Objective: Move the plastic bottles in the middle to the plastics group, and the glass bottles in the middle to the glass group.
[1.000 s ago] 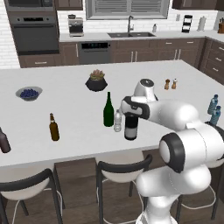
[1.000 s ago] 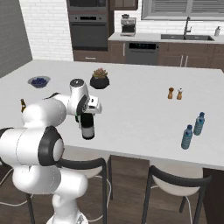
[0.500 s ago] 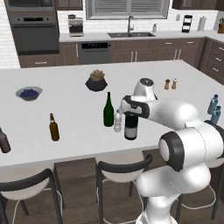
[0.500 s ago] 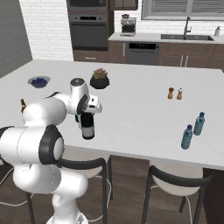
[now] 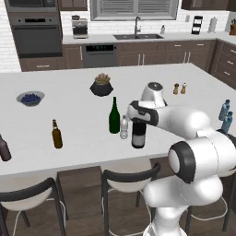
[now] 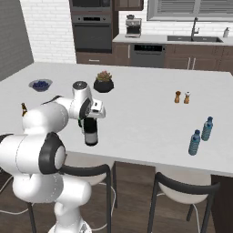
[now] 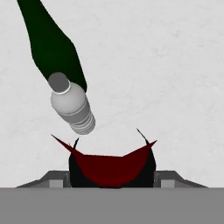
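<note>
While the gripper (image 5: 138, 118) sat low over the black wine bottle (image 5: 138, 136), you had its jaws on either side of the red-foiled neck, but the pictures did not show whether they had pinched it, so I cannot tell if it was gripped. The bottle stood upright in the middle of the counter (image 5: 73, 110), close to the near edge, with the clear plastic bottle (image 5: 123, 128) just beside it on the left and the green wine bottle (image 5: 114, 118) just beyond that. From the hand view, the plastic bottle's lower body lay near the foil, apart from it. You should have judged this bottle heavy, rigid, smooth and breakable; a hold on the narrow neck would likely let the wide body swing, so a firm, square pinch below the lip looked wisest. The light plastic bottle would probably topple at a nudge. The glass group, the amber beer bottle (image 5: 56, 134) and the dark brown bottle (image 5: 4, 148), stood well apart to the left, the latter at the picture's left margin. The lane there ran along the near edge, with bare counter between, though the two neighbours blocked a straight slide left, so lifting clear first seemed safer. The blue plastic bottles (image 5: 225, 115) stood far right.
</note>
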